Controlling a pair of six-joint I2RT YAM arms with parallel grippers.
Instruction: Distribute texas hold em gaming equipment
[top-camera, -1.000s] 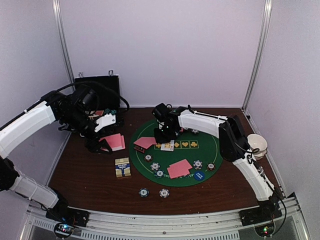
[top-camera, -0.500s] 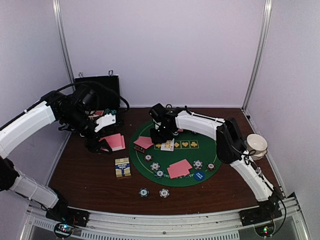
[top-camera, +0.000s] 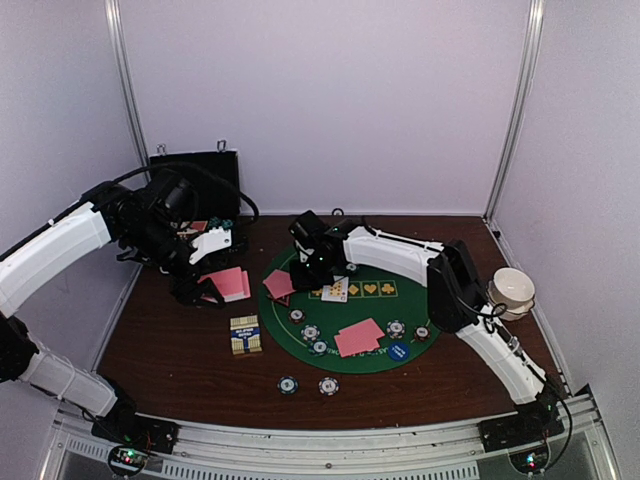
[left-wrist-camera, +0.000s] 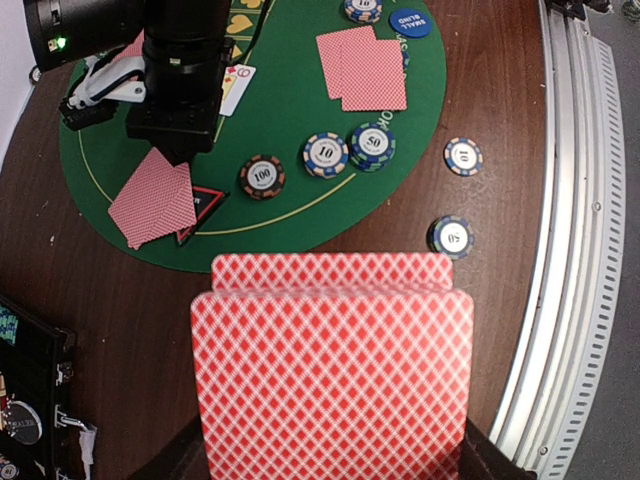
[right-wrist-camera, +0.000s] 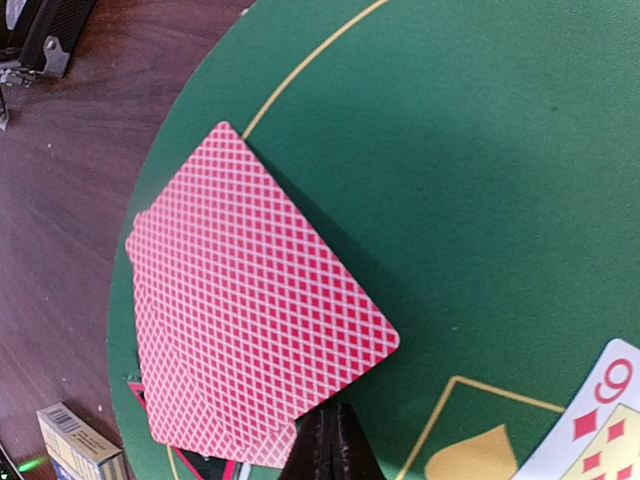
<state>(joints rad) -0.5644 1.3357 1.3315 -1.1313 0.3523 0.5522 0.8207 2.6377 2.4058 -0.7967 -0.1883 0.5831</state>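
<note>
Booth notes from my console. Plain pale lilac wall panels (top-camera: 330, 110) close in the back and both sides. A slim left grey metal post (top-camera: 125, 90) runs up the back-left corner and a matching right grey metal post (top-camera: 515, 100) runs up the back-right. Both lean outward in my overhead view. The work surface is a dark brown wood-grain tabletop (top-camera: 170, 350), matte. A silver ribbed aluminium rail (top-camera: 330, 450) lies along its near edge, and my left wrist view shows the ribs clearly. Light is soft and even. Shadows are faint.
</note>
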